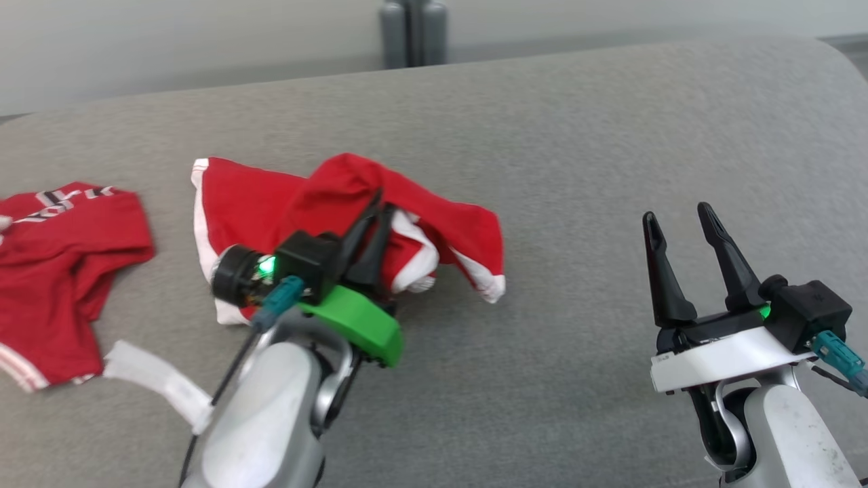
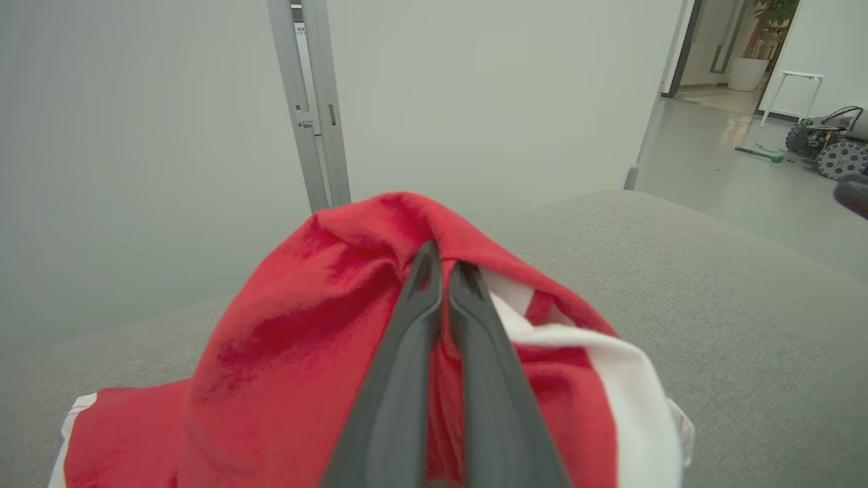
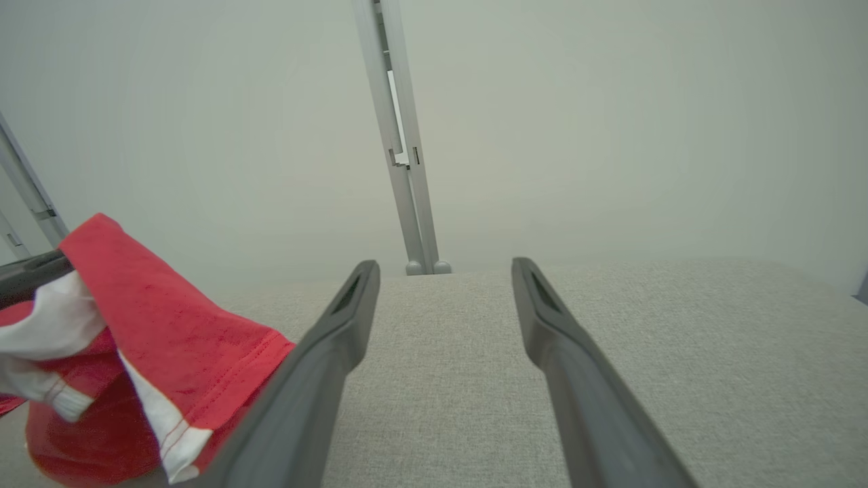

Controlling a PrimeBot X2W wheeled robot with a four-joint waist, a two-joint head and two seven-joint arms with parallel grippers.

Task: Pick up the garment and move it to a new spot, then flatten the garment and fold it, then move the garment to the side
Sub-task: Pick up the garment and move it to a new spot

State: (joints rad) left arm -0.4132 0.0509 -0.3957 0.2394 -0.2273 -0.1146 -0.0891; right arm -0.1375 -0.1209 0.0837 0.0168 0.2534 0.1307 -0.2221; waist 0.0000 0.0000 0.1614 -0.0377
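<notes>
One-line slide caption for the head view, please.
Left gripper shut on the bunched red garment on the grey cushion; right gripper open and apart; another red shirt at far left.

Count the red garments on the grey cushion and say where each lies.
2. The lettered red shirt lies at the far left of the grey cushion. The white-trimmed red garment sits bunched in the middle, pinched by the left claw. Others may lie out of frame.
</notes>
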